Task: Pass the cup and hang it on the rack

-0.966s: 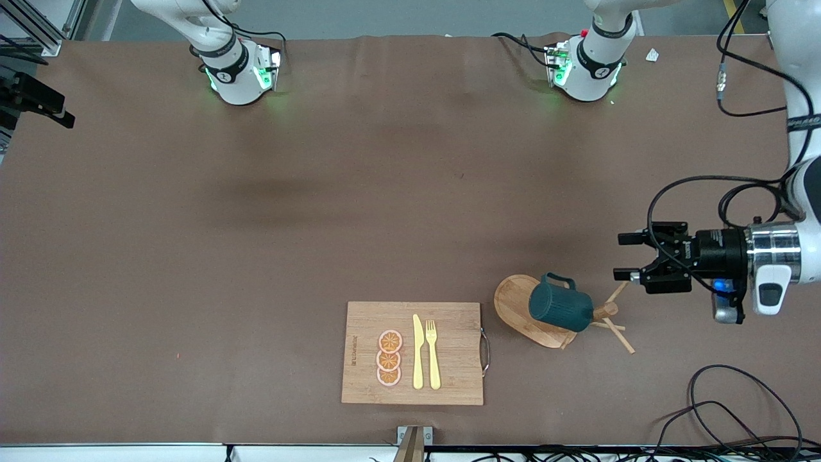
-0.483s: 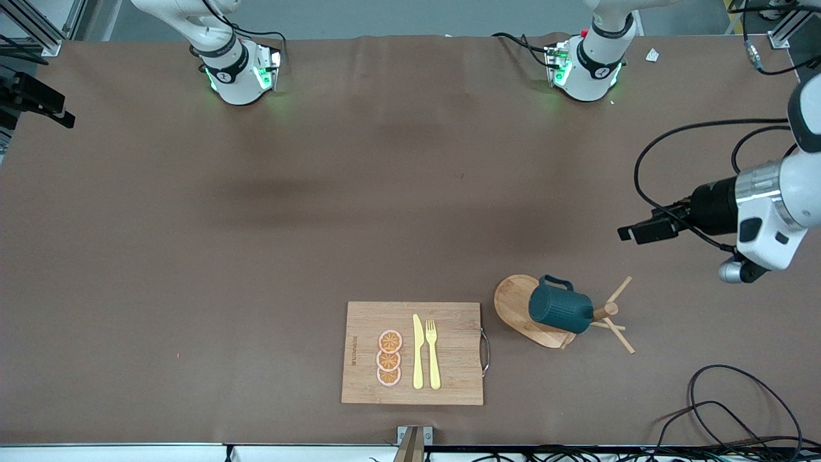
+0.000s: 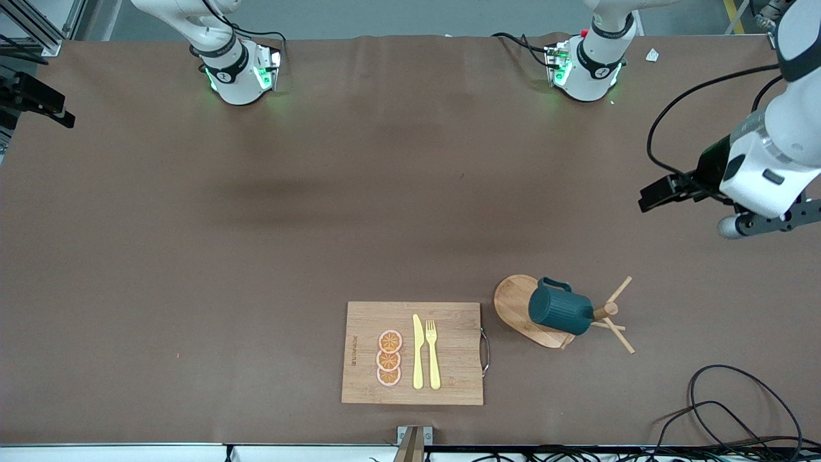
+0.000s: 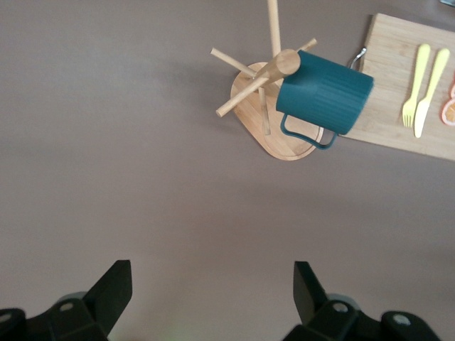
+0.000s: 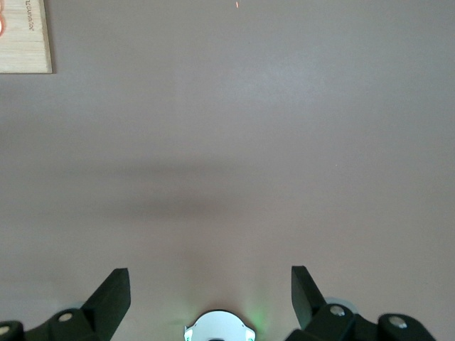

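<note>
The cup (image 3: 560, 310) hangs on the rack (image 3: 521, 303), beside the cutting board (image 3: 455, 353).

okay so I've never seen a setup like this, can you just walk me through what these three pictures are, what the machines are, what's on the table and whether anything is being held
These are two robot arms bolted to a brown table, each ending in a two-finger gripper. One picture looks down from a high camera facing the robots. The other two come from small cameras on each arm's wrist, so the dark prongs along their edges are that arm's own fingers.

On the table stands a wooden rack with pegs, and a dark green cup hangs on it with a peg inside its mouth. Beside it, toward the right arm's end, lies a cutting board with a yellow knife, a yellow fork and orange slices.

Nothing is held. The left gripper is open, up over bare table near the rack. The right gripper is open too, over bare table, and that arm waits.
</note>
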